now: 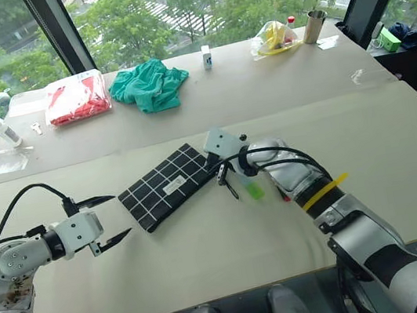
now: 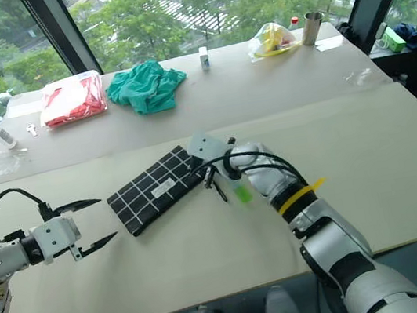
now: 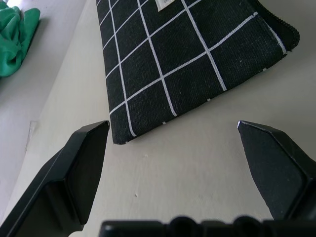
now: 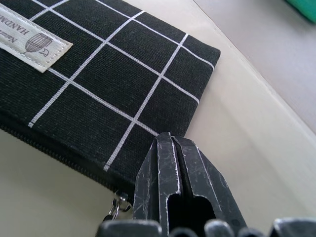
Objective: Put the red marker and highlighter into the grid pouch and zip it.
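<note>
Entry, one moment at the table [image 1: 208,252].

Left gripper [image 1: 113,217]: fingers spread wide, holding nothing. It hung just short of the near end of the grid pouch [image 1: 167,185], that end lying straight ahead between its fingers.

Right gripper [image 4: 177,187]: fingers pressed fully together, nothing between them. Its tips sat at the far end of the pouch, over the corner by the zipper, with the metal ring of the zipper pull [image 4: 114,210] just beside them. I could not tell whether they touched the fabric.

Highlighter [image 1: 254,190]: on the table just behind the right gripper, under my right wrist.

Red marker [image 1: 284,194]: a red tip beside the highlighter, mostly hidden by the arm.

Zipper: looked shut along the edge I could see.

Step in hand, as I judged it: opening the pouch. To do it well I would pin the near end with the left gripper first, then part the right fingers, take the pull, and draw along the zipper line, keeping the pouch flat.
</note>
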You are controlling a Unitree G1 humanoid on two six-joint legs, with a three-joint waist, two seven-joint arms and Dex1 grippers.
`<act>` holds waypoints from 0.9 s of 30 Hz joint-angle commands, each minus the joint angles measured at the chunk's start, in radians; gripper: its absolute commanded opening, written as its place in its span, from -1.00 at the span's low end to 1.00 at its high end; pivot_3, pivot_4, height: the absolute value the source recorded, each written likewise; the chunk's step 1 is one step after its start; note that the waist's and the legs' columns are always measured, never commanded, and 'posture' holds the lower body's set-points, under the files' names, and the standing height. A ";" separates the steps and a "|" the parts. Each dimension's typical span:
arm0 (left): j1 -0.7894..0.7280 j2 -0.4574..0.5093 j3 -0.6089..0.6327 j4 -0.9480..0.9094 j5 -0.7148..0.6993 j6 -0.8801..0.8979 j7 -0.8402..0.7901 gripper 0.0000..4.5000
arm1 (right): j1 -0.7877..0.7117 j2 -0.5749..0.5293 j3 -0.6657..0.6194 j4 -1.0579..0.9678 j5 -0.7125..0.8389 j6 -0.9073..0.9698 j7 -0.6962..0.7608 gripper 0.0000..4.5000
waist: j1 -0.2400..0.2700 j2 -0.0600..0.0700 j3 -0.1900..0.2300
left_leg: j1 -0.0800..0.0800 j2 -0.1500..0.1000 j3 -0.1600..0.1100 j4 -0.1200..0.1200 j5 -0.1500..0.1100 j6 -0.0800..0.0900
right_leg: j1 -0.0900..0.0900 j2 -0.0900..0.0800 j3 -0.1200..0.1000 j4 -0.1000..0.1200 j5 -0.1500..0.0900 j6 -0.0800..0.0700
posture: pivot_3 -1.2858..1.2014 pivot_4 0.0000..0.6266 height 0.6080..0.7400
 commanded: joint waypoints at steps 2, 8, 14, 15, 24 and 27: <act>-0.041 0.015 -0.049 0.040 0.048 -0.084 0.015 1.00 | -0.012 0.012 0.002 0.048 -0.049 -0.045 -0.022 -0.99 | 0.000 0.000 0.000 | 0.000 0.000 0.000 0.000 0.000 0.000 | 0.000 0.000 0.000 0.000 0.000 0.000 | 0.03 -0.52 1.00; -0.129 -0.029 -0.135 0.174 0.144 -0.243 0.085 1.00 | -0.002 0.021 -0.017 0.049 -0.046 -0.057 -0.002 -0.99 | 0.002 0.000 -0.001 | 0.002 0.000 0.000 0.000 0.000 0.000 | 0.002 0.000 0.000 0.000 0.000 0.000 | 0.03 -0.52 1.00; -0.237 -0.059 -0.180 0.311 0.258 -0.404 0.221 1.00 | 0.023 0.020 -0.030 0.004 -0.034 -0.040 0.012 -0.99 | 0.009 0.000 -0.003 | 0.002 -0.001 0.000 0.000 0.000 0.000 | 0.002 0.000 -0.001 0.001 0.000 0.000 | 0.03 -0.52 1.00; -0.257 -0.067 -0.188 0.335 0.273 -0.431 0.245 1.00 | 0.029 0.019 -0.033 -0.004 -0.034 -0.035 0.016 -0.99 | 0.011 0.000 -0.003 | 0.002 -0.001 0.000 0.001 0.000 0.000 | 0.002 0.000 -0.001 0.000 0.000 0.000 | 0.03 -0.52 1.00; -0.379 -0.105 -0.263 0.480 0.335 -0.562 0.365 0.77 | 0.066 0.012 -0.052 -0.068 -0.035 0.005 0.041 -1.00 | 0.014 -0.001 -0.003 | 0.001 -0.001 0.000 0.003 0.000 0.000 | 0.002 0.000 -0.001 0.008 0.000 0.000 | 0.03 -0.52 1.00; -0.389 -0.112 -0.280 0.487 0.304 -0.589 0.356 0.36 | 0.071 0.005 -0.058 -0.077 -0.035 0.011 0.043 -1.00 | 0.012 -0.001 -0.003 | 0.001 -0.001 0.000 0.003 0.000 0.000 | 0.001 0.000 -0.001 0.009 0.000 0.000 | 0.03 -0.52 1.00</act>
